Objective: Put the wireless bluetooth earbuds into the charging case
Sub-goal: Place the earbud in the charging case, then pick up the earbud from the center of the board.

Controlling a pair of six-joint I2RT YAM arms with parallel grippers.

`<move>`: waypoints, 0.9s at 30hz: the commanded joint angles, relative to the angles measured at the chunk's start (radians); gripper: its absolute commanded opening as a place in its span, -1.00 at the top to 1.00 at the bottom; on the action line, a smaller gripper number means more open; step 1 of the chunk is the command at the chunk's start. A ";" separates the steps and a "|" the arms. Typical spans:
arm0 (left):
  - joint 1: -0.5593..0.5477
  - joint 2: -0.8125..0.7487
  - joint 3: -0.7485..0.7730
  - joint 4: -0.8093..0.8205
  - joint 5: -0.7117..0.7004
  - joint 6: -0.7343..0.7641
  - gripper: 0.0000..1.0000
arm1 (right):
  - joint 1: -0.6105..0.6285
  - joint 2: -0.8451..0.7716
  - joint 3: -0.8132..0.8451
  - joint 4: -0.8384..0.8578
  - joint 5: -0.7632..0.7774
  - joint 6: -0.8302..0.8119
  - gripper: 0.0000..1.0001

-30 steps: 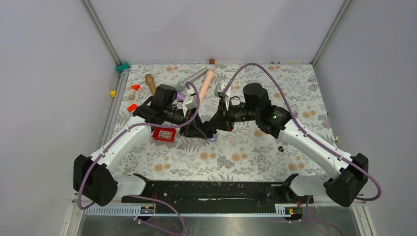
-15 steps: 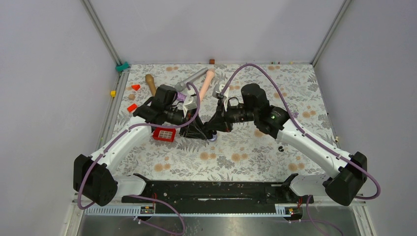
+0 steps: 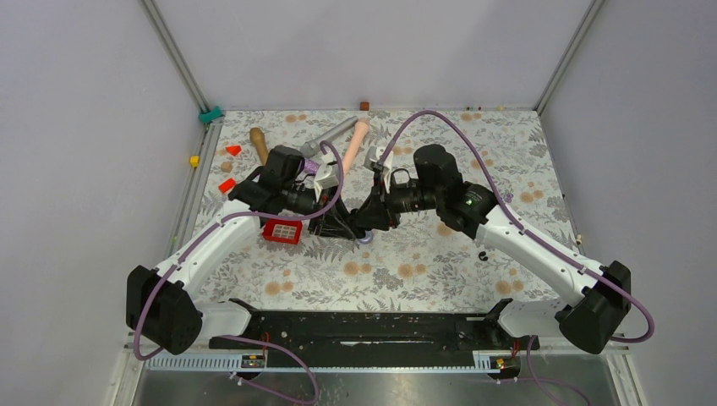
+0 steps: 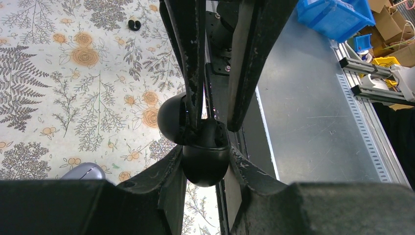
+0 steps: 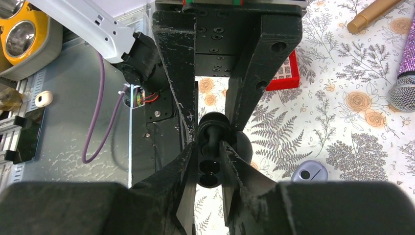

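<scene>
Right arm is easing back a touch from the meeting point over the middle of the counter (image 3: 406, 275), and that is the only shift I'm picking up; the left arm is staying put. My left fingers (image 4: 164, 174) are clenched on a black rounded piece (image 4: 205, 159), which looks to be held clear of the counter. My right fingers (image 5: 182, 178) are standing either side of that same piece, and I cannot tell whether they are pinching it or letting go, it's black on black in there. If they are loosening, I'm reading it as the left side keeping the hold, with nothing seated yet. The lavender thing (image 5: 308, 172) is lying on the counter just beside the fingers, held by neither arm. A tiny black bit (image 4: 133, 23) is sitting well apart on the right arm's side; it may be one earbud, but it's too small to say, and I'm not finding the other. From above, both wrists are covering the meeting point. The black piece is showing two dark round hollows, and I can't say what it is.
</scene>
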 commanded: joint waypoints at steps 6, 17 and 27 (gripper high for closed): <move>-0.002 -0.004 0.001 0.043 0.043 0.013 1.00 | 0.009 -0.064 0.111 -0.105 0.007 -0.031 0.28; -0.001 -0.008 -0.002 0.043 0.041 0.010 1.00 | -0.039 -0.190 0.211 -0.404 0.319 -0.356 -0.02; -0.013 -0.014 -0.001 0.043 0.024 0.010 1.00 | -0.337 -0.226 0.046 -0.735 0.438 -0.764 -0.04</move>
